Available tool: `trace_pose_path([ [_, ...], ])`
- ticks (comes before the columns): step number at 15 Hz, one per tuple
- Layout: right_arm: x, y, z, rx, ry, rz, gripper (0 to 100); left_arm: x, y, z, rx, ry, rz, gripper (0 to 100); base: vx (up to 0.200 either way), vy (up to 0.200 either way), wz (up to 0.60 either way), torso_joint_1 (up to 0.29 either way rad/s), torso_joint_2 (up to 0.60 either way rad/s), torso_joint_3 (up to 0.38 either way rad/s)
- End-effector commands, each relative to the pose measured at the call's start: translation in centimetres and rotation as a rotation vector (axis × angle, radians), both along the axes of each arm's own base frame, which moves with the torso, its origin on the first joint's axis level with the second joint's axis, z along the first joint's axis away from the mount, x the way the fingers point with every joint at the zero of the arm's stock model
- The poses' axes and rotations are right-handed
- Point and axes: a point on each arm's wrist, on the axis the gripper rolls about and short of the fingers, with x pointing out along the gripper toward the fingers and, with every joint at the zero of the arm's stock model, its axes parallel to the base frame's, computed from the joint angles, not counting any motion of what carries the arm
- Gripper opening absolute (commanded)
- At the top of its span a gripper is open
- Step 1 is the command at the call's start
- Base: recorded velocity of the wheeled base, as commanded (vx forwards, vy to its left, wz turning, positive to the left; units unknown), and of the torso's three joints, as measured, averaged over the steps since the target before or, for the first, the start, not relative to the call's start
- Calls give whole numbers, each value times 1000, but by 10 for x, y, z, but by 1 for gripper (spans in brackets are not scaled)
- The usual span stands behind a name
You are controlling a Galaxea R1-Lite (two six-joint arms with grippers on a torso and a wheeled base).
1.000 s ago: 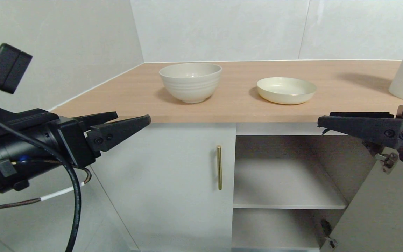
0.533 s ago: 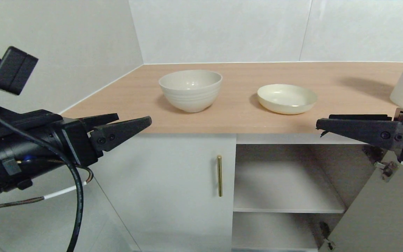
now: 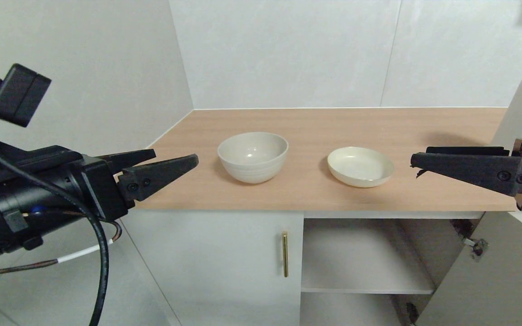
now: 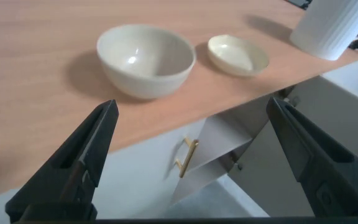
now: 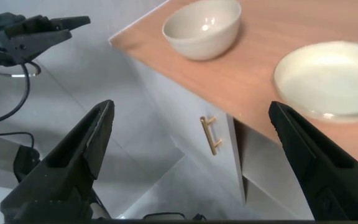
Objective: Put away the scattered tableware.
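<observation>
Wooden surface (image 3: pixel 315 122) spans mid-frame. Cabinet (image 3: pixel 215 258) below it, right-side door open onto a shelf (image 3: pixel 360 271). Left tool (image 3: pixel 175 155) at left edge, right tool (image 3: pixel 419 155) at right edge, both spread, gripping nothing. Bowl (image 3: pixel 253 157) sits centre, shallow dish (image 3: pixel 360 166) right of it, apart. Both probably glazed ceramic: stiff, slick, breakable. Best hold: pinch over the rim wall.

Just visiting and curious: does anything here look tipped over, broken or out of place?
Nothing looks spilled or damaged. The bowl and the shallow dish stand upright and apart on the counter. The one thing that stands out is the right cabinet door, swung open on its shelves, while the left door is shut.
</observation>
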Motion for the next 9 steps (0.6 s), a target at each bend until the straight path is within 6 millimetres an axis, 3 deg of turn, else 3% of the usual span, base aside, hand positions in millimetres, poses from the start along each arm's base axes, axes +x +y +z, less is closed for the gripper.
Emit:
trace_pose_path([
  [1,1,0,0,-2,1,1,100,1,-1,-1,2,5,-1,100,0,0,0,163,-466,-305],
  [4,2,1,-1,1,6,0,100,-1,-5,-2,8,3,-22,100,0,0,0,115,-320,-217],
  [7,9,4,4,58,18,-15,100,0,-5,3,1,-13,-22,100,0,0,0,18,-49,-31],
  [9,30,12,3,72,37,-36,100,10,-8,12,-4,-20,-8,100,0,0,0,0,0,0],
])
